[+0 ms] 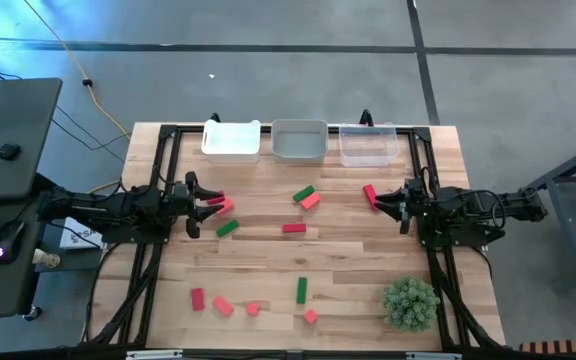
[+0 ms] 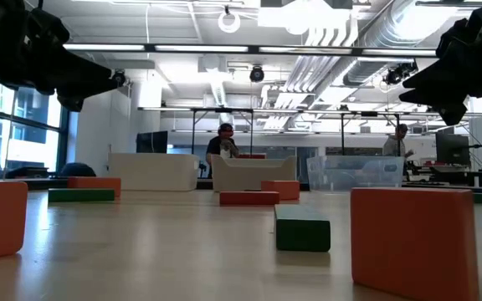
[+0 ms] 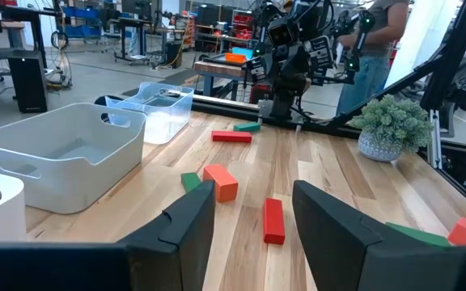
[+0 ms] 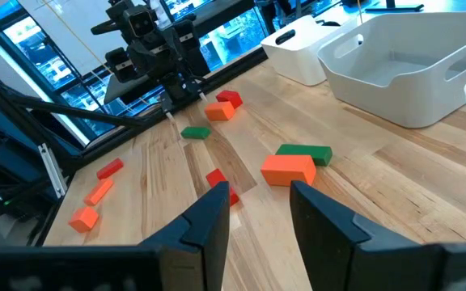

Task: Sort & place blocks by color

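Red, salmon-pink and green blocks lie flat, scattered over the wooden table [image 1: 268,260]. My left gripper [image 1: 200,205] hangs open above the left side. A red block [image 1: 215,200], a salmon one [image 1: 227,207] and a green bar [image 1: 227,228] lie just beyond its fingertips. In the left wrist view the open gripper [image 3: 253,234] frames a red bar [image 3: 273,220] farther off. My right gripper [image 1: 393,200] hangs open on the right side, next to a red block [image 1: 370,195]. Its wrist view shows the open fingers [image 4: 205,222] near a red bar [image 4: 217,182].
A white tray [image 1: 232,140], a grey tray [image 1: 299,140] and a clear tray [image 1: 368,143] stand along the far edge. A bushy green plant [image 1: 411,303] sits near the right front corner. Several more blocks [image 1: 223,306] lie by the near edge. People show in the room behind.
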